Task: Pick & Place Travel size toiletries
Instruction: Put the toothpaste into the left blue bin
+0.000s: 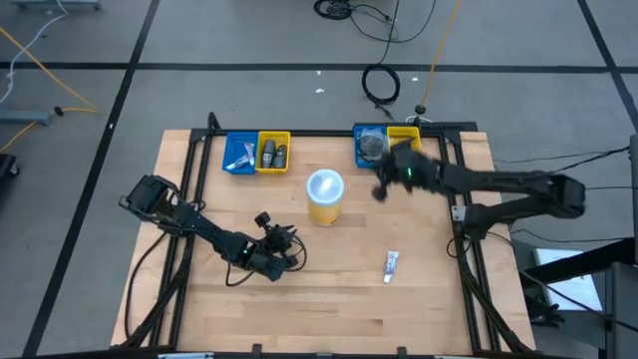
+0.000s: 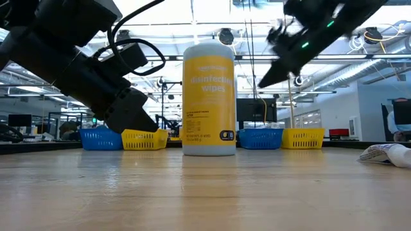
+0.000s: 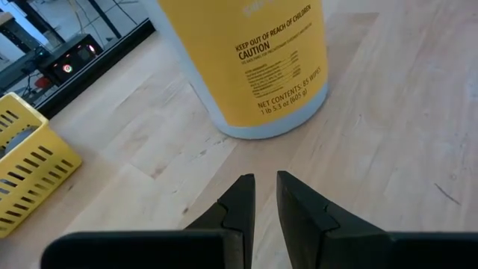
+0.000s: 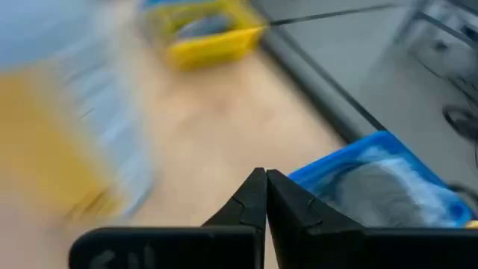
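The tabletop point(image 1: 339, 289) is nearly cleared: one white tube point(image 1: 392, 263) lies alone, well apart from the yellow wipes canister point(image 1: 325, 195). The right pincer point(image 1: 380, 191), clenched and empty, hovers beside the blue bin point(image 1: 367, 146) and should open wide before descending squarely over the tube. The left pincer point(image 1: 286, 239) waits empty, slightly parted.

Matt pale wood table point(image 1: 339, 289), slotted plastic bins point(image 1: 273, 153) (glossy) — smooth yellow wipes canister point(image 2: 209, 99)

Grey floor point(image 1: 249, 40), ceiling lights point(image 2: 192, 9)
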{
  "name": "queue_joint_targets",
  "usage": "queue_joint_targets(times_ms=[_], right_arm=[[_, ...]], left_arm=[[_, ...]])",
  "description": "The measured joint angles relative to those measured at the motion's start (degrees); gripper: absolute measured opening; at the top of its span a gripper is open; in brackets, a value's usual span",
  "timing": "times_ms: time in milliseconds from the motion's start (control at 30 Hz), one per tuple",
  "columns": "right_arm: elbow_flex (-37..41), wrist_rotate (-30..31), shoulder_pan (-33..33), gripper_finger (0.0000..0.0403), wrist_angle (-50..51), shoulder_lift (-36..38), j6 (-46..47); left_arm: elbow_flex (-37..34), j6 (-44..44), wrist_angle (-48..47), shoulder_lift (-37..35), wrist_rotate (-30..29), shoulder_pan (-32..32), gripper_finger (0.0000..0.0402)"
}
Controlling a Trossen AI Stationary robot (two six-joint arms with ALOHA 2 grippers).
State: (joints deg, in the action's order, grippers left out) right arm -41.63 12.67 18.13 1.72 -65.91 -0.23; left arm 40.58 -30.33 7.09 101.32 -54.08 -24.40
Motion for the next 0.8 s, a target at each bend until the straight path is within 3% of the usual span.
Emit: queue_joint_targets(times_ms=[100, 233, 333, 500, 667, 800], right_arm=[[0.0, 1.5, -11.4, 0.0001, 10.1, 4.2, -2.4], [0.4, -11.0, -21.8, 0.0007, 19.1, 6.2, 1.2], [1.4, -15.7, -26.7, 0.0028, 19.7, 6.0, 9.7], [4.1, -20.4, -32.5, 0.0110, 18.8, 4.3, 14.8], [11.3, -20.3, -36.8, 0.0206, 11.0, 3.4, 8.1], [18.1, -20.3, -37.8, 0.0251, 4.6, 3.5, 1.2]], left_arm=[[0.0, 0.0, 0.0, 0.0, 0.0, 0.0, 0.0060], [0.0, 0.0, 0.0, 0.0, 0.0, 0.0, 0.0060], [0.0, 0.0, 0.0, 0.0, 0.0, 0.0, 0.0060], [0.0, -0.2, 0.0, 0.0, 0.0, 0.0, 0.0060], [0.0, -0.5, 0.0, 0.0, 0.4, 0.0, 0.0060], [0.0, -1.0, 0.1, 0.0, 2.8, 0.3, 0.0060]])
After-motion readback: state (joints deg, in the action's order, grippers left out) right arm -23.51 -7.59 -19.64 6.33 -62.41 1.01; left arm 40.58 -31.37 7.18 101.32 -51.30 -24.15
